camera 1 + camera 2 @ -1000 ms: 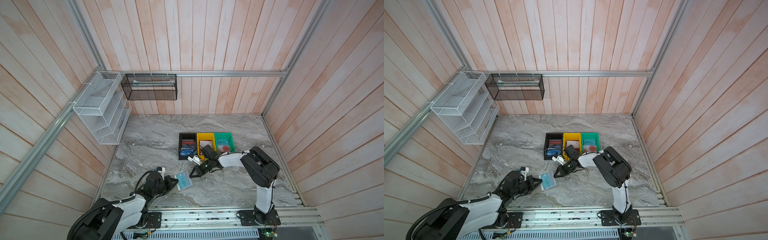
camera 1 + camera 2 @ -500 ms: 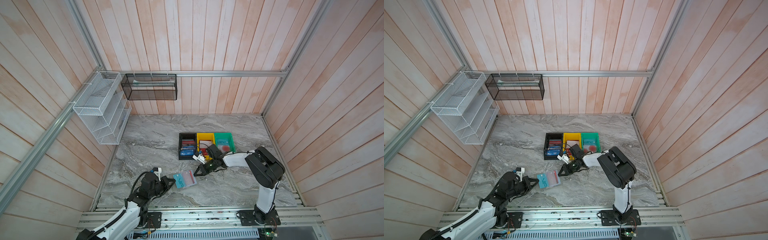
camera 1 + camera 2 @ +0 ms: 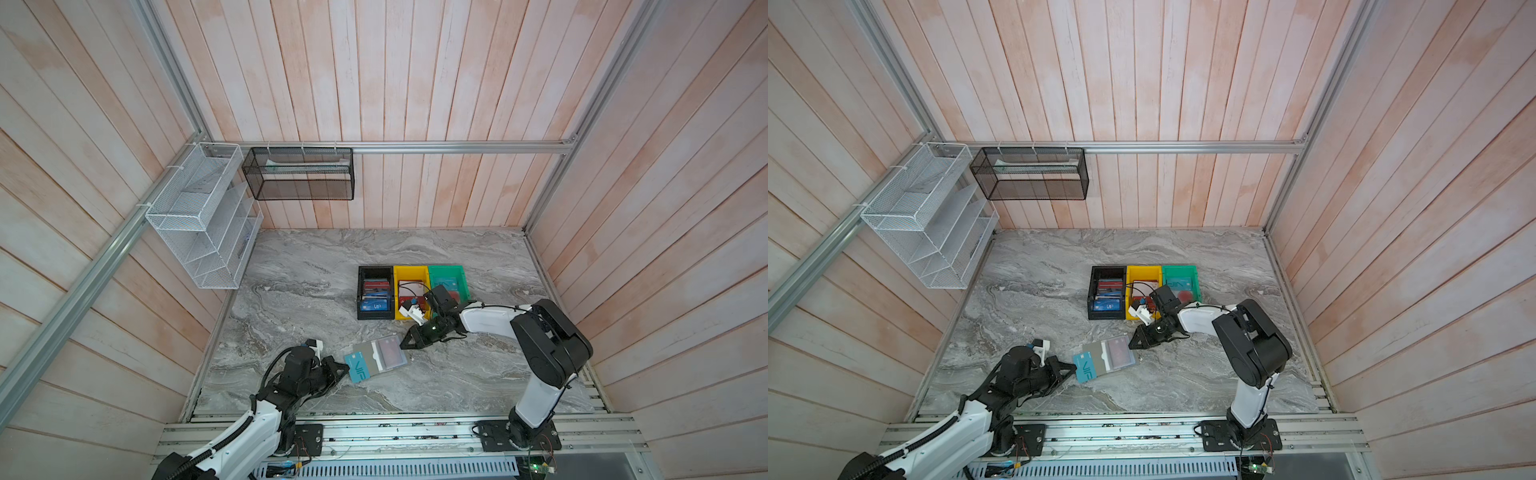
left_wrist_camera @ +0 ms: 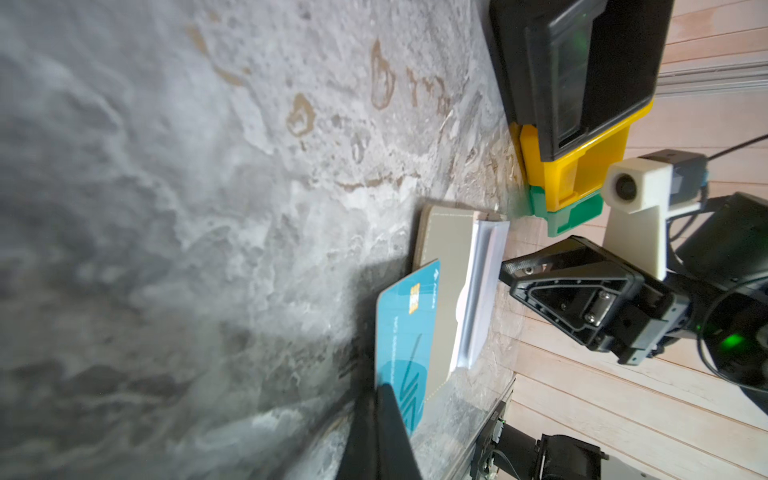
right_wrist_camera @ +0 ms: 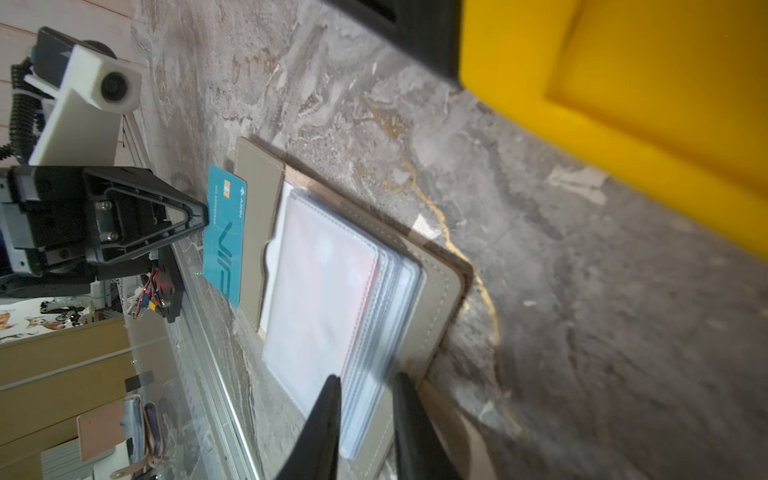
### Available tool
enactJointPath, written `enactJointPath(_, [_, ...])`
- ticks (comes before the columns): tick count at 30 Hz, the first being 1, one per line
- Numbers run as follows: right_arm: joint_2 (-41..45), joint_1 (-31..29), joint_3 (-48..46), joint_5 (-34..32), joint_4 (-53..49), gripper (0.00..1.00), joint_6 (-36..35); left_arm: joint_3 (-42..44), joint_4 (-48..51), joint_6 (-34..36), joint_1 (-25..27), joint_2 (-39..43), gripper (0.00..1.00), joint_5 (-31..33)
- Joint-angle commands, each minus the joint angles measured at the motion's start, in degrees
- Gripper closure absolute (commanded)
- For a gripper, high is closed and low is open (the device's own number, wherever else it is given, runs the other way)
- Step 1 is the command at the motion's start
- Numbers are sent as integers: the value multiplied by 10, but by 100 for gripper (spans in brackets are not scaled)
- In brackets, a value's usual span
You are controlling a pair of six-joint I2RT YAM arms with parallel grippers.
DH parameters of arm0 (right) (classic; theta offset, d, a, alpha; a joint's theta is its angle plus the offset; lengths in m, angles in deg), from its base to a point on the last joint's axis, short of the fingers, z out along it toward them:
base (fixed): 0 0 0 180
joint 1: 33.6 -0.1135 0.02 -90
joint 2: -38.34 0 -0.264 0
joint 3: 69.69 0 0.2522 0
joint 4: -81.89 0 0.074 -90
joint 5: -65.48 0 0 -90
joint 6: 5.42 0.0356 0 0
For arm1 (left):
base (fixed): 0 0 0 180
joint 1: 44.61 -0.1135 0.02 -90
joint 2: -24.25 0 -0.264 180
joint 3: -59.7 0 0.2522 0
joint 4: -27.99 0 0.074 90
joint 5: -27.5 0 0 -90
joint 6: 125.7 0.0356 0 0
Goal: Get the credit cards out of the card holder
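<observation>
Plank walls enclose the grey marbled bench [image 3: 457, 386]; a row of bins [image 3: 411, 269] stands mid-bench; at their 6 o'clock the card holder [image 3: 370, 350] lies flat and open; the right pincer [image 5: 365, 380], narrowly parted, straddles the edge of its clear sleeves at 2 o'clock; the left pincer [image 3: 343, 368], clamped, grips the teal card [image 3: 358, 369] jutting out at 8 o'clock; only the right wrist view resolves that narrow gap

Part of card holder [image 5: 440, 291] cover hidden beneath teal card. Right claw [image 5: 368, 376] cut off by frame edge. Yellow bin [image 5: 623, 83] blurred, cropped. Sleeves [image 5: 324, 299] hazy, contents unclear.
</observation>
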Motion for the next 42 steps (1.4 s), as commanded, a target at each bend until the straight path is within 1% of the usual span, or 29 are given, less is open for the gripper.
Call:
enactJointPath(1, [23, 0, 6, -3, -28, 72, -9, -27, 19, 24, -5, -3, 100, -8])
enactJointPath(8, [19, -9, 30, 9, -36, 69, -15, -61, 8, 32, -7, 2, 100, -33])
enactJointPath(13, [15, -11, 41, 64, -18, 65, -12, -86, 3, 41, -8, 6, 100, -51])
enactJointPath(17, [2, -15, 55, 96, -22, 62, -22, -100, -6, 53, -8, 0, 100, -64])
enactJointPath(19, [-7, -18, 59, 127, -18, 61, -25, -97, -45, 57, -8, -11, 100, -85])
enactJointPath(25, [-25, -36, 67, 173, 1, 60, -26, -98, -127, 62, -7, -77, 100, -117])
enactJointPath(28, [-33, -45, 71, 174, 2, 60, -27, -106, -147, 67, -8, -101, 100, -131])
enactJointPath(35, [-49, -62, 74, 178, 20, 60, -18, -112, -154, 74, -8, -104, 100, -130])
enactJointPath(42, [-55, -65, 78, 201, 42, 60, -10, -97, -172, 68, -7, -107, 100, -134])
